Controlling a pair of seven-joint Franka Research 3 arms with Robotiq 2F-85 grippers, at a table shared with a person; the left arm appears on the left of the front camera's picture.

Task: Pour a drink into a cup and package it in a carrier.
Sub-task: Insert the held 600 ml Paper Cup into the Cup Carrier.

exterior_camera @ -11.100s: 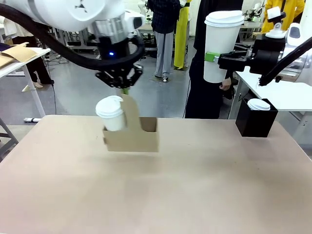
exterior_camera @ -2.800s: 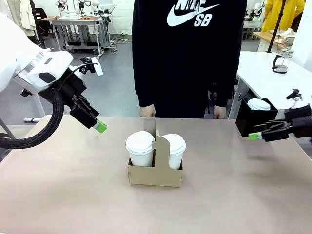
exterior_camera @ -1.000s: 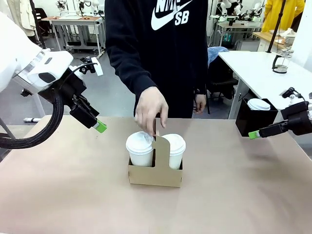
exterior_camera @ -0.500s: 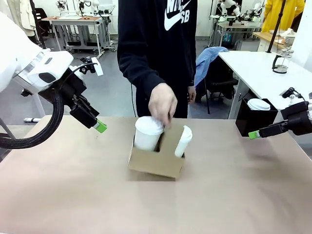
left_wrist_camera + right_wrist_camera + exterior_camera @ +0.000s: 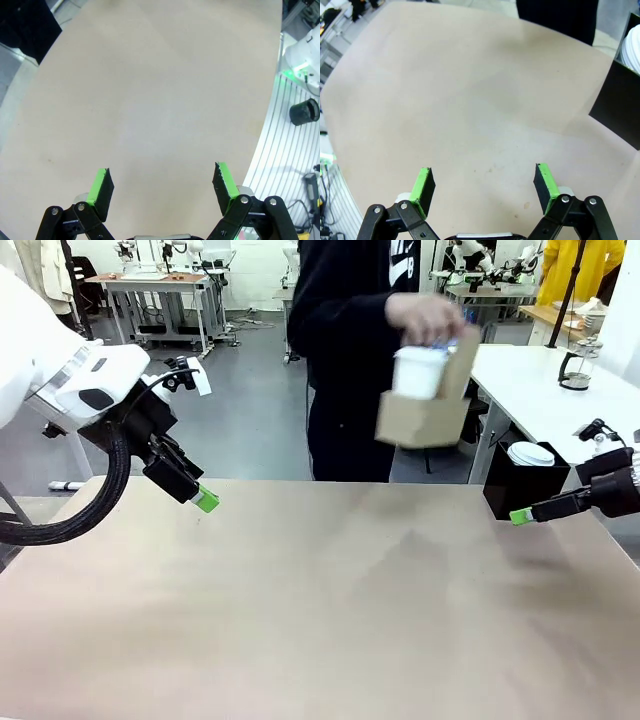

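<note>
Front view: person's hand [image 5: 428, 316] holds carrier [image 5: 425, 415] with white lidded cup [image 5: 418, 371] well above table [image 5: 320, 620] far edge. Left gripper [image 5: 162, 182] and right gripper [image 5: 484, 184] spread wide, empty, over table.

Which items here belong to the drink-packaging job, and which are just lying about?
Job items:
- carrier, lifted off the table in the person's hand
- white lidded cup in it
- black box with white cup lids

Lying about:
- glass jug on the side table
</note>
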